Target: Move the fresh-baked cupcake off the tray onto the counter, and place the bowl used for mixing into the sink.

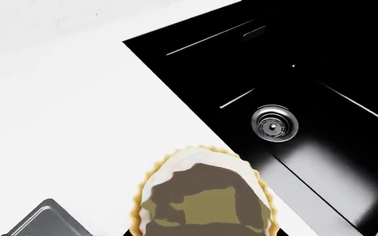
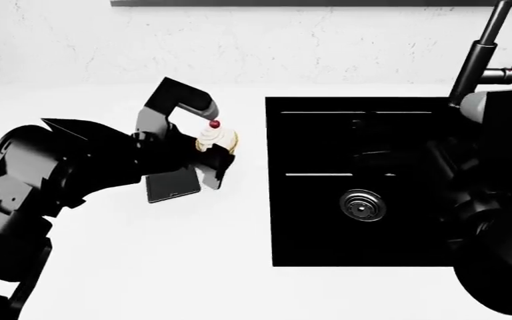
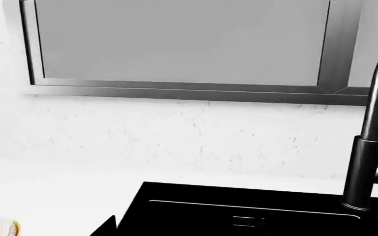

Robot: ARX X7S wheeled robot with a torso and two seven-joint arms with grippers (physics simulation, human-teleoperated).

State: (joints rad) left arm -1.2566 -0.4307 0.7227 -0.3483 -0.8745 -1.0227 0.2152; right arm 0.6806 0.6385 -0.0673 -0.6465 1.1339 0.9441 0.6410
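gripping the ribbed-wrapper cupcake (image 2: 217, 139), left gripper (image 2: 210, 148) above flat tray (image 2: 173, 185).

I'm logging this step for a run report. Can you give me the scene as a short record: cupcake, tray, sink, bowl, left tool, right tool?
cupcake: held in the left tool, lifted above the counter
tray: on the counter, empty, partly under the left arm
sink: no bowl visible in it, drain showing
bowl: not visible
left tool: shut on the cupcake
right tool: at the right side of the sink
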